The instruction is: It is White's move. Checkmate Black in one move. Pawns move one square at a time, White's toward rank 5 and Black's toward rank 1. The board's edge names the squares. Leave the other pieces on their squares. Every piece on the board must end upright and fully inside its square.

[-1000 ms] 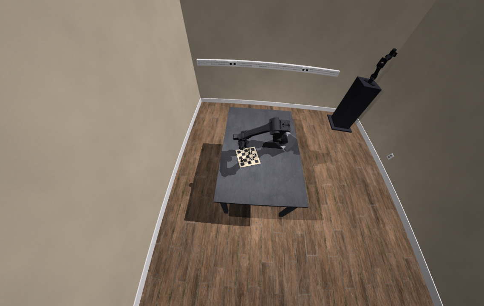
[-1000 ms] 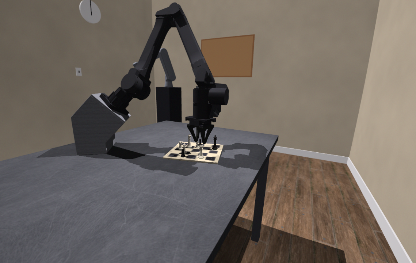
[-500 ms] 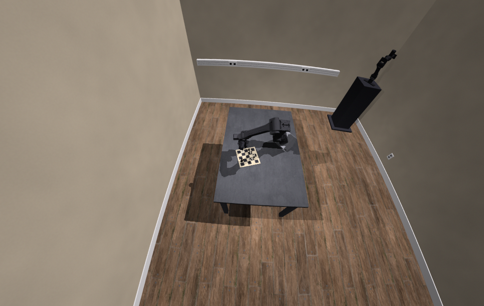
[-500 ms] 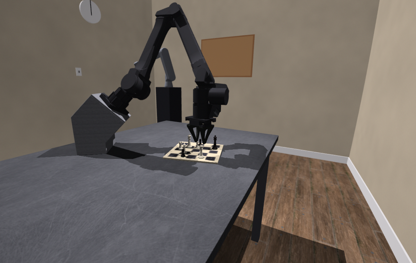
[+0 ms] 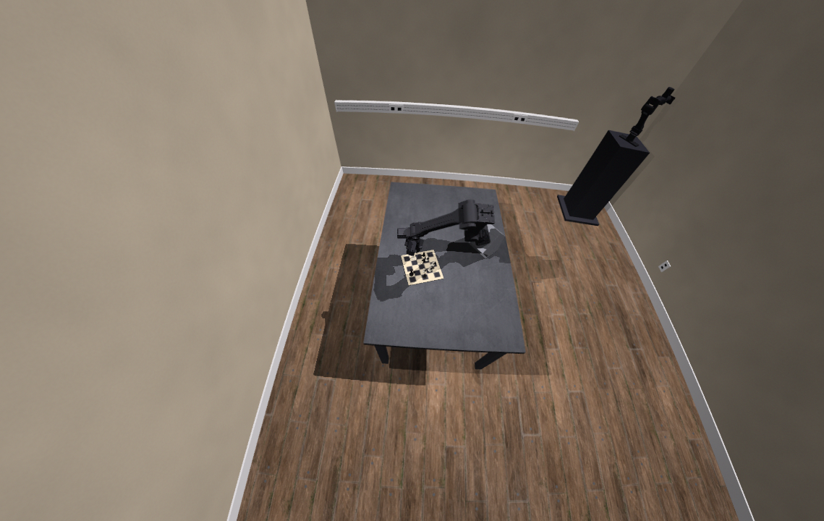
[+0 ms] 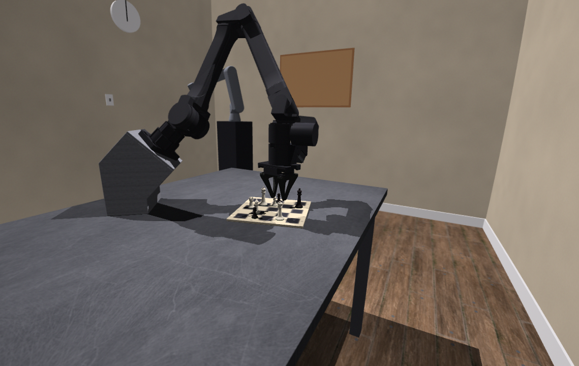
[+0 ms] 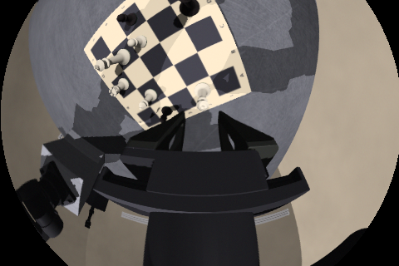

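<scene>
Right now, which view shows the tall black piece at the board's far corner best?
The wrist view: the tall black piece stands unobstructed and fairly large near the chessboard's far edge. The exterior view shows it small, in profile beside the fingers. The top view shows only tiny specks.

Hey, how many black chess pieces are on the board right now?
3. A tall black piece near the board's far edge, a small black piece by its left edge, and a third black piece at the near edge beside the gripper, which may hide more.

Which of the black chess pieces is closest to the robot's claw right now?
The small black piece at the board's near edge, right beside the claw; the other two black pieces stand far across the board.
</scene>
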You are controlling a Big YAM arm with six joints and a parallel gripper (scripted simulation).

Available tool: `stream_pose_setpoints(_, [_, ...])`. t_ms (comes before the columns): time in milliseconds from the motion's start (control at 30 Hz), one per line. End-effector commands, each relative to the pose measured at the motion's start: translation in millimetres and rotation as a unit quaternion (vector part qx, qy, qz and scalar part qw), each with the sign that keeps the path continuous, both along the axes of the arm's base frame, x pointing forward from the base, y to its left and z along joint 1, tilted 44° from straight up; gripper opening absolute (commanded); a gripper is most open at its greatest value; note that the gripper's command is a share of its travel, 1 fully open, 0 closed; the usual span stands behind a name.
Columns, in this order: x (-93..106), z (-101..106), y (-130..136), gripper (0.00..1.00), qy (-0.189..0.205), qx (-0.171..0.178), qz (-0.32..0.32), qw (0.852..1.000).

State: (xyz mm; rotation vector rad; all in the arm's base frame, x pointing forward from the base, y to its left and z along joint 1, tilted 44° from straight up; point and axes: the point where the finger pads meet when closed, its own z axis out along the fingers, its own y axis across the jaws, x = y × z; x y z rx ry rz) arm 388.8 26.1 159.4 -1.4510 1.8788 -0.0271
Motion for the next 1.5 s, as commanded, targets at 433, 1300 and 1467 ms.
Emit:
stream_pose_setpoints(433, [12.5, 11.2, -7.3, 0.4, -0.013, -0.004, -0.002, 1.0])
stream_pose_setpoints(1300, [14.1, 10.9, -4.9, 0.4, -0.016, -0.003, -0.001, 1.0])
stream_pose_setpoints(1467, [11.4, -2.1, 5.3, 0.4, -0.004, 0.001, 0.001, 1.0])
